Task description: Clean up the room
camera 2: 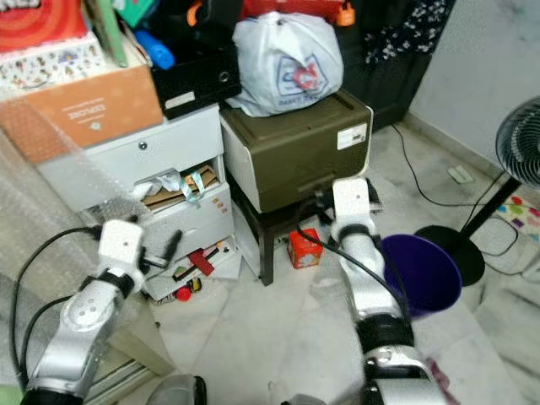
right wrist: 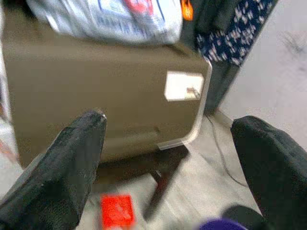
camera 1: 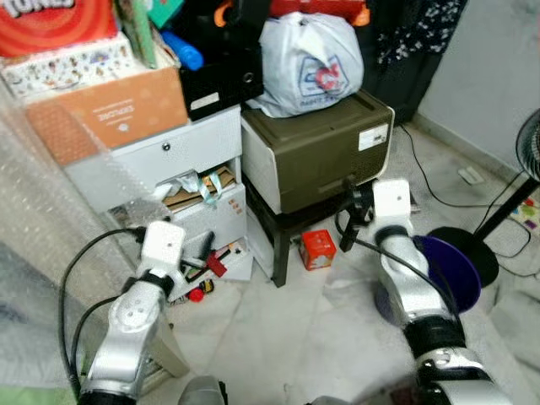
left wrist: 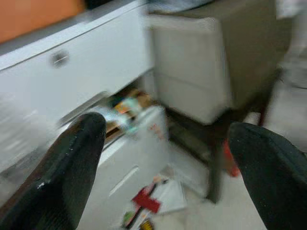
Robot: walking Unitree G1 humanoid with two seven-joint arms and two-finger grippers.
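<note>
A small red box (camera 1: 317, 249) lies on the floor by the leg of a dark stool. Loose red items and papers (camera 1: 218, 261) spill from the lowest drawer of a white drawer unit (camera 1: 169, 160). A purple basin (camera 1: 454, 272) sits on the floor at the right. My left gripper (camera 1: 201, 256) hovers open in front of the low drawers with nothing between its fingers (left wrist: 72, 163). My right gripper (camera 1: 353, 221) hangs open before an olive box (camera 1: 321, 152), above and right of the red box (right wrist: 116, 211), also holding nothing.
The olive box stands on the stool with a white plastic bag (camera 1: 308, 59) on top. Cardboard boxes are stacked on the drawer unit. Bubble wrap (camera 1: 42, 219) fills the left. A fan base (camera 1: 462, 243) and cables lie at the right.
</note>
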